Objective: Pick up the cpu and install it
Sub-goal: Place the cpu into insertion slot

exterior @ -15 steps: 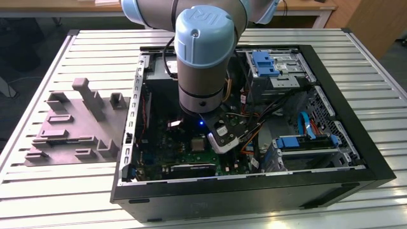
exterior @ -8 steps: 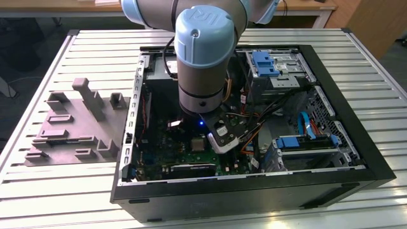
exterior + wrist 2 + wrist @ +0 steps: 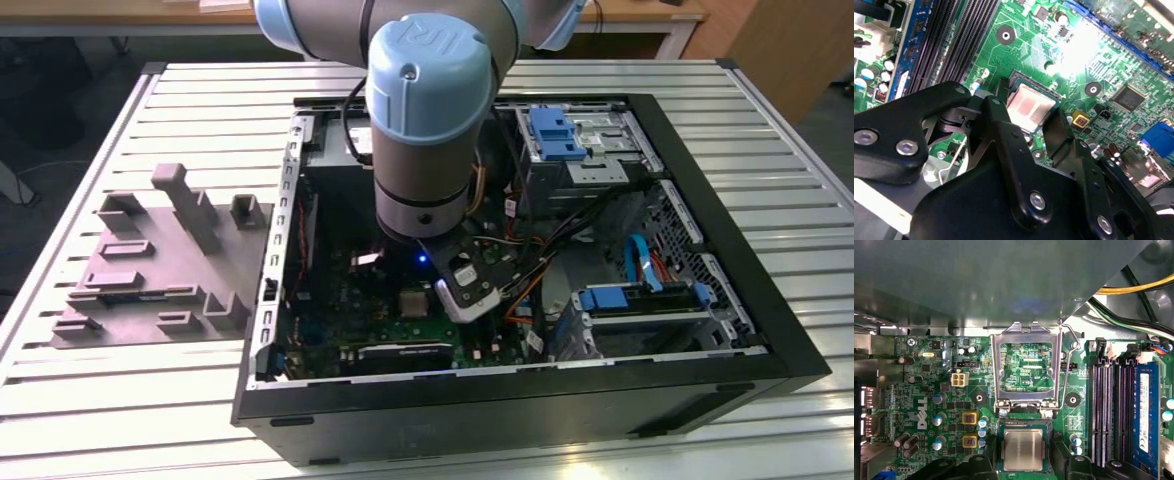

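Since the cpu (image 3: 1023, 450) looks thin, light and easy to hurt, hold it by its side edges, where the gripper (image 3: 1024, 462) sits, gripping or not you cannot tell.

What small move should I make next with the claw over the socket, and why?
Probably raise the claw straight up, with no sideways drift. The cpu appears to lie flat in the socket, and the jaws stand open either side of it. The hinged load frame is flipped open, so nothing clamps the chip and a sideways brush could shift it.
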Controlling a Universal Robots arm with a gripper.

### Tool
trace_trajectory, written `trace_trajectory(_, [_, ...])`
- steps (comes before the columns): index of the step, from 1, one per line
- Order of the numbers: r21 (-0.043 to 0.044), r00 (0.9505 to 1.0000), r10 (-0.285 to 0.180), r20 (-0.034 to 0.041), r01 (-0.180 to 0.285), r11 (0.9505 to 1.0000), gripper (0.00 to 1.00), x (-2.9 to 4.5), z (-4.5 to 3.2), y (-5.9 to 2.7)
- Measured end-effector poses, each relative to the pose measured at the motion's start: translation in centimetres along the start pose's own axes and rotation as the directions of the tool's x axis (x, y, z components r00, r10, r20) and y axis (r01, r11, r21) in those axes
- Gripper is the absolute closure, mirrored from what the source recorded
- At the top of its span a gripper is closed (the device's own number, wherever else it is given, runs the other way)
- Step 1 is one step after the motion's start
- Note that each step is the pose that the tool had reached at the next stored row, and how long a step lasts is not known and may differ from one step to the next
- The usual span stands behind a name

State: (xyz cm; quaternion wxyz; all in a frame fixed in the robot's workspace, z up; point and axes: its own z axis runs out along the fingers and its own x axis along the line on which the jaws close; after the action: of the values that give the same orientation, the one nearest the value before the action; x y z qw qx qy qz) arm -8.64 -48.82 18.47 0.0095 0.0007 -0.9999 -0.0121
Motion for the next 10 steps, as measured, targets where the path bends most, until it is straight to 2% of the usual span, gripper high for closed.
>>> trace_trajectory(10, [0.0007, 1.0, 0.0, -0.0026, 0.0, 1.0, 0.47, -0.02, -0.19, 0.0])
